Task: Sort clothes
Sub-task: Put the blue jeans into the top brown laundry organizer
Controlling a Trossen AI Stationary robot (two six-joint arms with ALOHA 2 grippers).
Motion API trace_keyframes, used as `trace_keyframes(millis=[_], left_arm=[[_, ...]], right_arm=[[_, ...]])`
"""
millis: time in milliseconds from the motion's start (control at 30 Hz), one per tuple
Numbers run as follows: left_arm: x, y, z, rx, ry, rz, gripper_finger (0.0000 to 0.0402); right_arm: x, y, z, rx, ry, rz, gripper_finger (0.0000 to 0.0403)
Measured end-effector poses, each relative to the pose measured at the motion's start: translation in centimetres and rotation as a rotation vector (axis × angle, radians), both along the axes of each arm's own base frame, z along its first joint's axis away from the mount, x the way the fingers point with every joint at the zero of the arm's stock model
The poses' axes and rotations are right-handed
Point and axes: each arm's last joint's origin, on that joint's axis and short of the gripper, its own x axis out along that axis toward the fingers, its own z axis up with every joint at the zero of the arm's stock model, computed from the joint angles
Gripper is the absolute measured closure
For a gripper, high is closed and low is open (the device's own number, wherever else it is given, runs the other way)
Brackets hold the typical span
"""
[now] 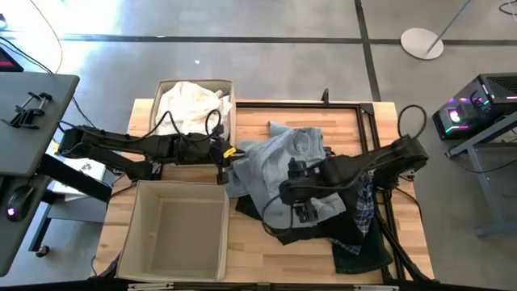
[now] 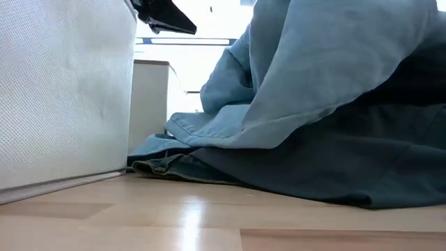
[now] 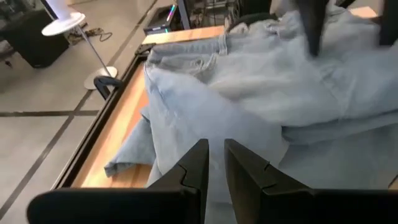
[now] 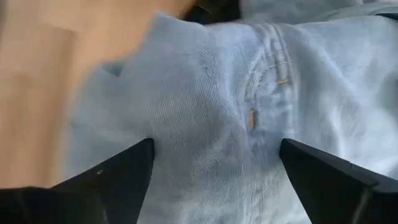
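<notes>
Pale blue denim is dominating the table (image 1: 323,117): the jeans (image 1: 283,158) are sprawling over a pile of darker clothes (image 1: 355,242) right of centre, with a navy-white plaid piece (image 1: 365,206) peeking out beneath the right arm; white garments (image 1: 190,101) are already sitting in the far bin (image 1: 228,82), while the near bin (image 1: 179,230) is standing bare inside. The jeans are lying crumpled, so their long axis is hard to call; in the high view they seem to be running roughly from the table's far middle towards its near side, waistband seam showing in the right wrist view. The right gripper (image 4: 214,163) is hovering directly over the denim with its fingers spread wide apart, nothing between them; the left gripper (image 3: 215,163) is waiting just beside the jeans' edge, fingers nearly together and holding nothing. A good pick probably means descending straight onto a thick fold near the seam, pinching one garment only; otherwise the layers below may be dragging along.
</notes>
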Motion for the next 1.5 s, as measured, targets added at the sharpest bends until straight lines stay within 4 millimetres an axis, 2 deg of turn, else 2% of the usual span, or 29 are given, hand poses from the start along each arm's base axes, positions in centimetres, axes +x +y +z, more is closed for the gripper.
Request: trace_keyframes(millis=[200,367,500,600,733,867,967,1033,1100,1200,1333,1500], left_arm=[[0.1,0.0,0.1,-0.001,-0.013,0.001,0.0358],[0.0,0.0,0.0,-0.003,-0.006,0.002,0.0358],[0.0,0.0,0.1,-0.003,-0.007,0.002,0.0358],[0.0,0.0,0.0,-0.002,-0.006,0.002,0.0358],[0.0,0.0,0.0,-0.003,-0.006,0.001,0.0358],[0.0,0.0,0.0,-0.004,-0.006,0.000,0.0358],[0.1,0.0,0.1,-0.020,-0.017,0.008,0.0358],[0.1,-0.1,0.2,-0.028,-0.033,0.009,0.0358],[0.2,-0.2,0.5,-0.028,-0.059,0.004,0.0358],[-0.1,-0.3,1.1,-0.027,-0.098,0.004,0.0358],[-1.6,-0.4,2.7,-0.005,-0.167,0.055,0.0358],[-3.4,-1.0,5.2,0.053,-0.302,0.002,0.0358]], right_arm=[[3.6,-4.4,-2.7,-0.093,0.021,0.020,0.0060],[6.0,-10.3,-5.5,-0.133,0.081,-0.012,0.0060],[7.6,-15.1,-7.9,-0.042,0.060,-0.073,0.0078],[8.7,-17.8,-9.9,0.020,0.028,-0.115,0.0104],[10.0,-19.6,-13.0,0.042,0.026,-0.194,0.0153],[10.6,-19.8,-16.7,0.024,0.109,-0.225,0.0217],[10.5,-19.5,-18.1,0.060,0.091,-0.240,0.0283],[10.2,-19.4,-18.0,0.070,0.062,-0.237,0.0328],[9.7,-19.3,-16.8,0.050,0.015,-0.240,0.0370],[8.1,-19.4,-14.1,0.018,-0.073,-0.271,0.0380],[4.4,-19.7,-7.2,-0.042,-0.287,-0.364,0.0366],[-0.4,-18.6,-0.3,-0.085,-0.590,-0.406,0.0379]])
